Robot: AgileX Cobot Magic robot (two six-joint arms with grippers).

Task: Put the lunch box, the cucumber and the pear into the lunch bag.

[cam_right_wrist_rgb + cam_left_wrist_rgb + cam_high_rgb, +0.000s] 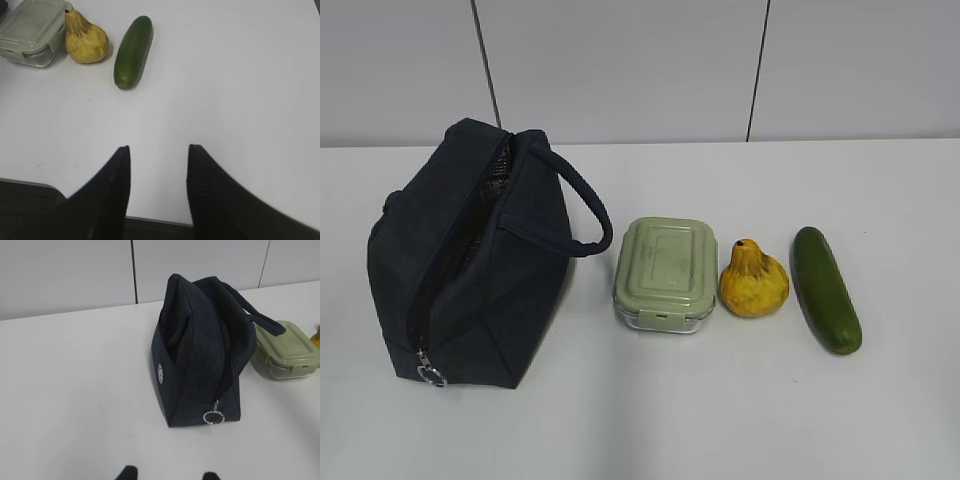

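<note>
On white table [880, 420] | lunch bag [470, 270] | grey panel wall [620, 60]

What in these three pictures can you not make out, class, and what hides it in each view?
- Lunch bag interior: dark behind the zipper slit, exterior and left wrist views.
- Left gripper: only the fingers' tips show, cut by the left wrist view's bottom edge.
- Lunch box contents: lid covers them; right wrist view's left edge crops it.

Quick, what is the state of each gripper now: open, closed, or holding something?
Left gripper: open, holding nothing; only its two fingertips show, well apart.
Right gripper: open, holding nothing, above bare table.
</note>
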